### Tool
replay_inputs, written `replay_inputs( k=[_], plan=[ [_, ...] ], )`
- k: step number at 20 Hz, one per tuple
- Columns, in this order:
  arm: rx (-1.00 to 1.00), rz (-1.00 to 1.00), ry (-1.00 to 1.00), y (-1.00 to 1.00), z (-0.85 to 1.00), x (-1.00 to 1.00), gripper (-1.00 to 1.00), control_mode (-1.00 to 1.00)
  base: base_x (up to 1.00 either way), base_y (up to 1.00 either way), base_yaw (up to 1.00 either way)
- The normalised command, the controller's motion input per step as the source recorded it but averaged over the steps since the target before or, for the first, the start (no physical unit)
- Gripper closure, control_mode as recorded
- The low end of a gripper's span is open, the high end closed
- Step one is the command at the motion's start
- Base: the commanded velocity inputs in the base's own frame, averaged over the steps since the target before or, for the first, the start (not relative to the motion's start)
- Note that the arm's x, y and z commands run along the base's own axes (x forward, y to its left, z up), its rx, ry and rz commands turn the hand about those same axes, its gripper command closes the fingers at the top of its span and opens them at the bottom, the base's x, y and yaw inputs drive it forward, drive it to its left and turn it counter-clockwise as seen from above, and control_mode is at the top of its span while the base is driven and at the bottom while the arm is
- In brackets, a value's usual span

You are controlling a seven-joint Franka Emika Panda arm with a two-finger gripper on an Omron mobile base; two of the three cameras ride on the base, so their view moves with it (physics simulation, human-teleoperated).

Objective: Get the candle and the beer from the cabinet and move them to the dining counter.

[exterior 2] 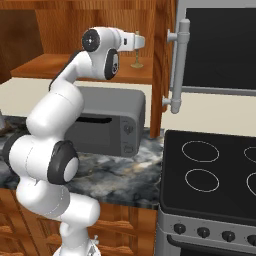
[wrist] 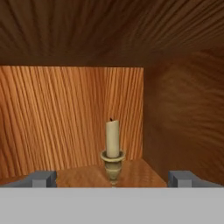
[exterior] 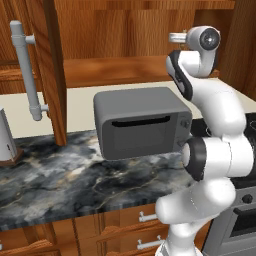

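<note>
While the pincer (wrist: 112, 179) gapes wide and empty, the candle (wrist: 113, 148) stands upright inside the cabinet (wrist: 65, 113).

— What sort of place is this looking like to you?

— A home kitchen. A grey toaster oven (exterior: 142, 121) is sitting on a black-and-grey marbled counter (exterior: 60, 182), and a black stove (exterior 2: 210, 172) with ring burners and a row of knobs is standing right beside it.

— And the woodwork?

— Reddish-brown wooden wall cabinet (exterior: 115, 35) is hanging above, its door showing a long grey bar handle (exterior: 27, 70), with wooden drawers (exterior: 135, 225) running below the counter.
</note>
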Motion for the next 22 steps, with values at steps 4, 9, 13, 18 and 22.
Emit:
replay_inputs(
  k=[4,9,13,18,22],
  plan=[
    [0.00,0.00,0.00,0.00,-0.01,0.22,-1.00,-1.00,0.00,0.00,0.00],
    [0.00,0.00,0.00,0.00,0.00,0.19,-1.00,-1.00,0.00,0.00,0.00],
    [0.00,0.00,0.00,-0.06,0.00,0.18,-1.00,-1.00,0.00,0.00,0.00],
    [0.00,0.00,0.00,-0.02,0.00,0.19,-1.00,-1.00,0.00,0.00,0.00],
    [0.00,0.00,0.00,-0.04,-0.02,0.16,-1.00,-1.00,0.00,0.00,0.00]
  ],
)
